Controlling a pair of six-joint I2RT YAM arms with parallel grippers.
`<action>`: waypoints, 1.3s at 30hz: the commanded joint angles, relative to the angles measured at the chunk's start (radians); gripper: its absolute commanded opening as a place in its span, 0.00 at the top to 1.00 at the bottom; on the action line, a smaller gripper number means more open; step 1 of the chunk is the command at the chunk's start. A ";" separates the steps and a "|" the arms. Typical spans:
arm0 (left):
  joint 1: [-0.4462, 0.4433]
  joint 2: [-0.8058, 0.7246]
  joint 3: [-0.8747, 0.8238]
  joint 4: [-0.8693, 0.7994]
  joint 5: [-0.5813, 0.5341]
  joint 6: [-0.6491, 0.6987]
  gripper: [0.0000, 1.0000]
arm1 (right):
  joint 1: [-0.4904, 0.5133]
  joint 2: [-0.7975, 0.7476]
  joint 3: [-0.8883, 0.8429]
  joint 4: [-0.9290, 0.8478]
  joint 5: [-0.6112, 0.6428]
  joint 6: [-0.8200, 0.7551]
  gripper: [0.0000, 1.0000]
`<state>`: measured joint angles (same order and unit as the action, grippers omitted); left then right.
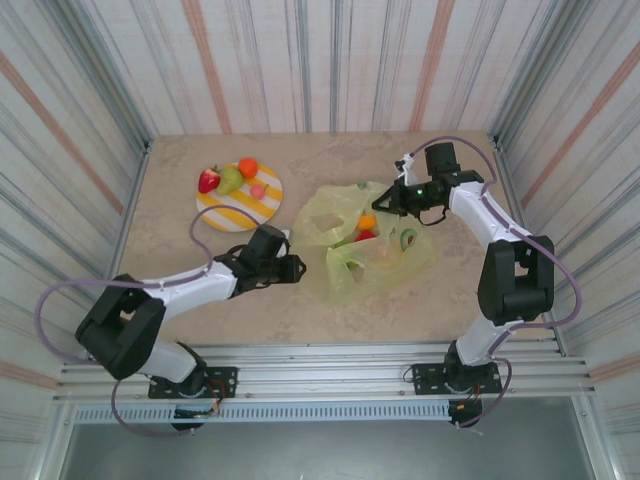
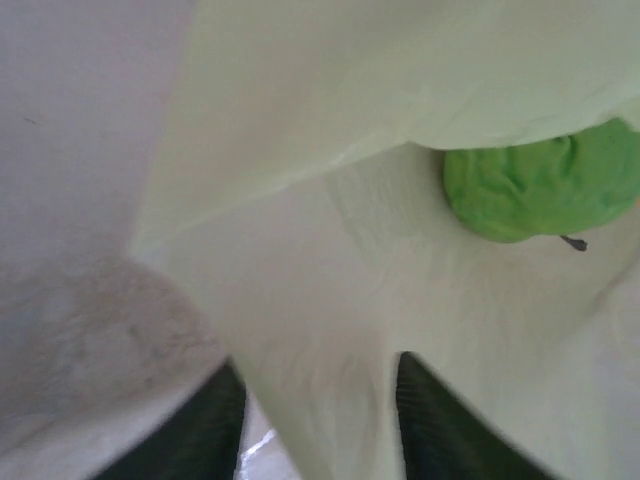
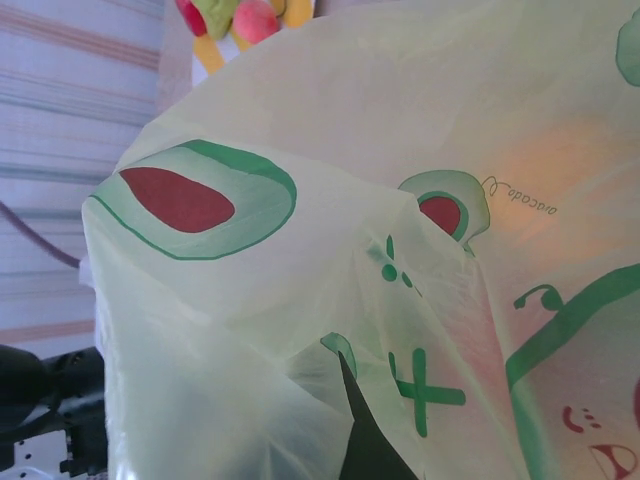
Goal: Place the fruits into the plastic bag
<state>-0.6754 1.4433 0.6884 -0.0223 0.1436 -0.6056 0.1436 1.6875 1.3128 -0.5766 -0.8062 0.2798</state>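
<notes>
Nearby, plate [image 1: 235,212] holds 4 fruits [image 1: 231,180].

a robot lab booth: striped walls [image 1: 330,60] enclosing an aluminium-railed tabletop [image 1: 270,315].

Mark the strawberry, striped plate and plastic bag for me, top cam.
strawberry [image 1: 208,180]: top view, middle of its red body.
striped plate [image 1: 235,216]: top view, bare striped part by the near rim.
plastic bag [image 1: 345,278]: top view, near-left stretch of film.

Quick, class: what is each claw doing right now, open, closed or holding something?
Left claw: part-closed around plastic bag film; grip cannot be told.
Right claw: closed, holding the plastic bag's edge.
</notes>
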 commanded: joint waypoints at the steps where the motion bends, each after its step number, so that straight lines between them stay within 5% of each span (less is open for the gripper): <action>1: 0.003 -0.007 0.035 0.096 0.122 -0.008 0.87 | 0.002 -0.023 0.024 -0.033 0.026 -0.010 1.00; 4: 0.001 -0.086 0.046 0.103 0.195 -0.001 0.99 | 0.007 -0.049 0.063 -0.119 0.113 -0.055 1.00; 13: 0.006 -0.202 0.183 0.069 0.475 -0.023 1.00 | 0.011 -0.186 0.154 -0.310 0.471 -0.134 1.00; 23: 0.032 -0.161 0.165 0.043 0.421 -0.015 1.00 | 0.036 -0.127 0.164 -0.275 0.423 -0.128 1.00; 28: 0.047 -0.167 0.151 -0.028 0.333 0.042 0.83 | 0.056 -0.083 0.155 -0.224 0.351 -0.112 1.00; 33: 0.087 -0.215 0.148 -0.107 0.287 0.105 0.46 | 0.068 -0.051 0.158 -0.196 0.311 -0.108 1.00; 39: 0.177 -0.344 0.147 -0.199 0.239 0.166 0.18 | 0.073 -0.029 0.160 -0.173 0.275 -0.102 1.00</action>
<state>-0.5350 1.1862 0.8371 -0.1577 0.4278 -0.4999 0.2096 1.6386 1.4734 -0.7692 -0.4938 0.1719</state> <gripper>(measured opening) 0.795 0.046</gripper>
